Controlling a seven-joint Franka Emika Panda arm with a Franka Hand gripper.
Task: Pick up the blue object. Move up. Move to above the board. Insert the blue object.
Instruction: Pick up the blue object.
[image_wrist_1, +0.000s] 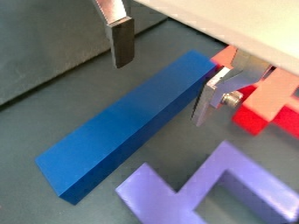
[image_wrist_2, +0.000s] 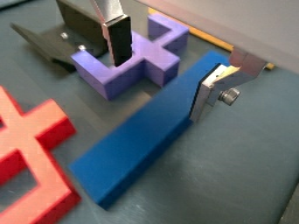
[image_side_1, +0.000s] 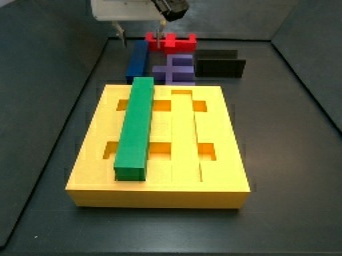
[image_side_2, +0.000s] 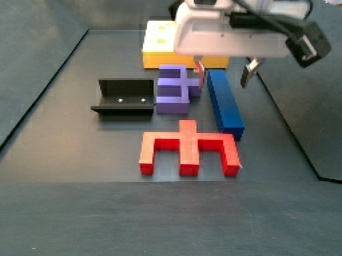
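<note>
Gripper (image_wrist_2: 163, 66) jaws spread, straddling the blue object (image_wrist_2: 152, 140) near its end for pickup, pads not yet touching

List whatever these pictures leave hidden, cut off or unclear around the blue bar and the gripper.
- The blue object: in a side view the green bar hides part of its near end.
- The gripper: fingers straddle the bar in both wrist views, contact unclear.
- The purple block: cut off by the wrist view's edge.
- The board's left slots: partly hidden under the green bar.
</note>
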